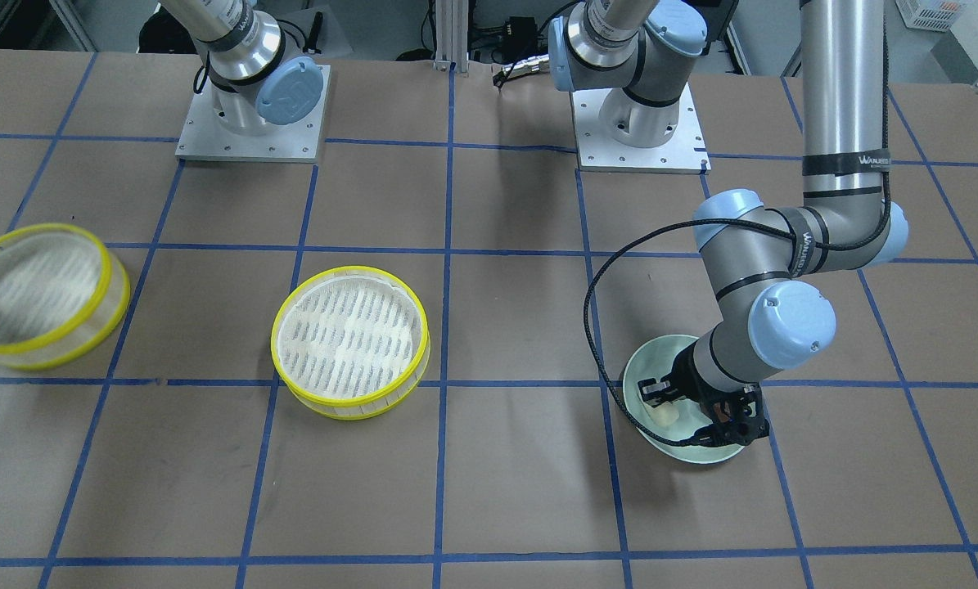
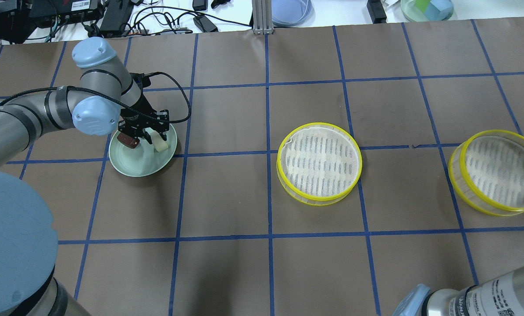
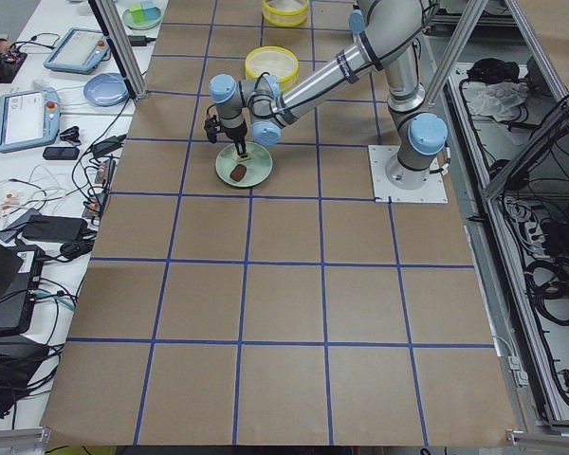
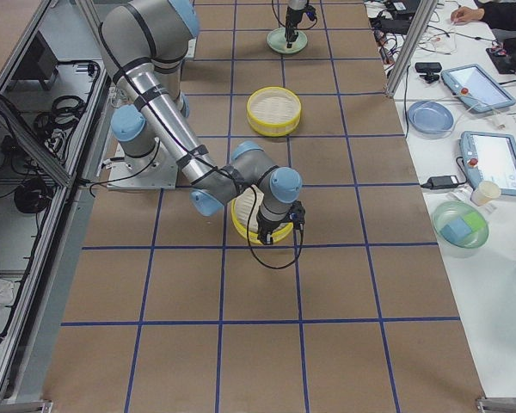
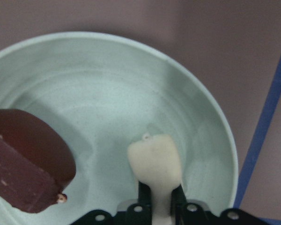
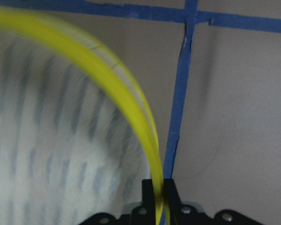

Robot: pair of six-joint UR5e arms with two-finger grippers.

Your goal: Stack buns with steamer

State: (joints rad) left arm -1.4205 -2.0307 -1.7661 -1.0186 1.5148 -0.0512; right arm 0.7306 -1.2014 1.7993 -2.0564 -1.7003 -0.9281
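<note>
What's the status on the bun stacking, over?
Left gripper shut on cream bun in green plate; brown bun beside it. Right gripper clamped on rim of one steamer tray. Middle tray empty, path to it open.

We see three things set in a row across the table. At the left lies the plate, and in it two buns lie side by side. The left bun lies free. The right bun sits between the fingers of the left gripper, which hangs over the plate's far half. Well to the right, near the table's middle, stands the middle tray. Farther right is the right tray, its rim between the right gripper's fingers.
</note>
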